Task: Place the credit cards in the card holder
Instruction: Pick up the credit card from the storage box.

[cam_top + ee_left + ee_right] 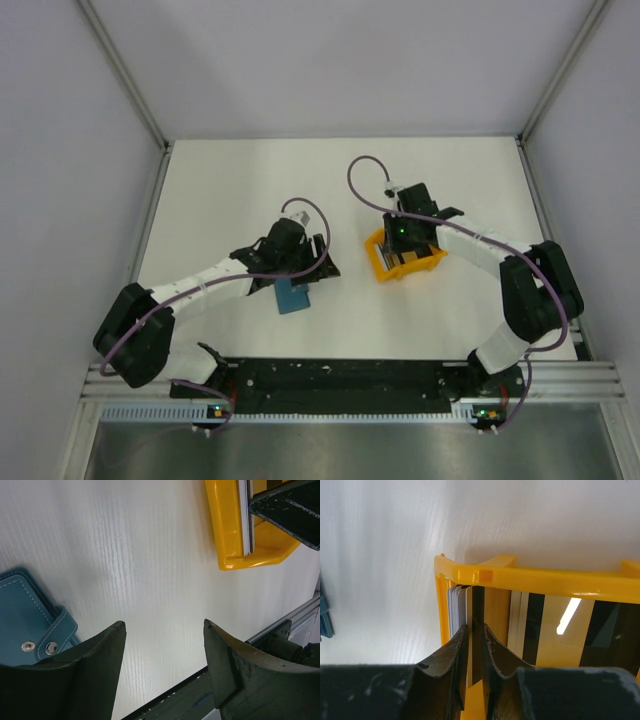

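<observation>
Both right jaws straddle a pale card [469,605] standing in the yellow tray [441,615], gap tiny, can't tell if it's pinched. I'd pull straight up past the rim [545,577]. Left jaws hang wide open, empty, by the teal card holder [20,615]; bare surface [150,555] lies between holder and tray.

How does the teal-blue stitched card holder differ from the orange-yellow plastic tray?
The card holder is a flat wallet with snap studs; the tray is an open, walled box. The holder lies by the open left gripper; the tray holds credit cards on edge, the right gripper reaching in. Both rest on the white table.
</observation>
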